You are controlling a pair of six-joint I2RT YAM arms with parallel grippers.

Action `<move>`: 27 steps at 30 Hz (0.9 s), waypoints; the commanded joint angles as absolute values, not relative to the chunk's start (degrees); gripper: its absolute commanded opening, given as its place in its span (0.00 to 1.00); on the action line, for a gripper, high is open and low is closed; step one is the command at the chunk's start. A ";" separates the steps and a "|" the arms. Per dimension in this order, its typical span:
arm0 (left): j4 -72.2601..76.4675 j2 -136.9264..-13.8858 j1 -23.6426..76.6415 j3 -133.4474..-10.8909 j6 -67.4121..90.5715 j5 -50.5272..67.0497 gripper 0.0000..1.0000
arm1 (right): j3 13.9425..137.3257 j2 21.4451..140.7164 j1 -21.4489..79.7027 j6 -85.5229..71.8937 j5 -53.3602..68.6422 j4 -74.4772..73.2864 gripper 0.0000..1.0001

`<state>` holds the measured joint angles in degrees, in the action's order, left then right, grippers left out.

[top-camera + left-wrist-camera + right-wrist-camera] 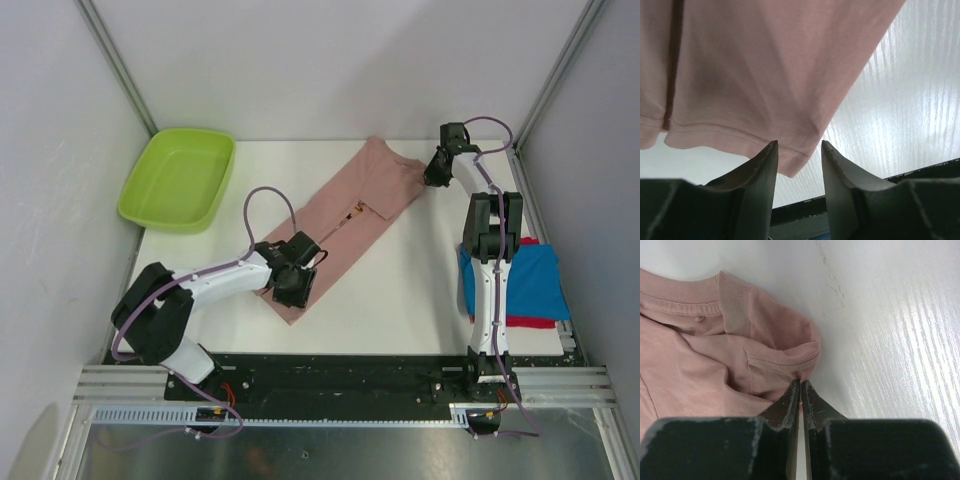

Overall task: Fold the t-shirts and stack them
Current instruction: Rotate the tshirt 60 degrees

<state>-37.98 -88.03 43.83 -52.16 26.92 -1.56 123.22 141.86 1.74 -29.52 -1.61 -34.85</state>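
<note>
Right gripper (801, 385) pinches almost shut on the sleeve hem of the dusty pink cotton t-shirt (715, 365), which lies as a long folded strip between the two tools on the white table (400, 300). Left gripper (797, 150) stands partly open astride the bottom hem corner (not clamped yet), probably so both ends can lift together. Back by the right arm's base, blue and red folded t-shirts (530, 280) form the stack.

A shirt (345, 215) lies diagonally across the tabletop's (400, 290) middle. A tub (178, 180) sits at its far left corner, folded shirts (535, 285) at the right edge.
</note>
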 commanded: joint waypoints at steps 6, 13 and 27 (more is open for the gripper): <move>-39.47 -88.54 45.73 -52.97 25.86 -1.05 0.45 | 125.33 141.48 1.04 -29.37 -1.58 -34.23 0.08; -39.42 -91.39 46.06 -53.61 25.48 -1.58 0.40 | 125.25 141.57 0.80 -28.94 -1.83 -34.28 0.08; -39.40 -94.76 48.86 -58.88 24.24 1.94 0.00 | 126.48 142.77 0.47 -27.98 -5.07 -32.90 0.06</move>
<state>-39.88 -93.41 46.74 -54.68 25.47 -0.93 123.46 141.99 1.26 -28.97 -2.52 -34.83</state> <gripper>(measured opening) 0.018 0.064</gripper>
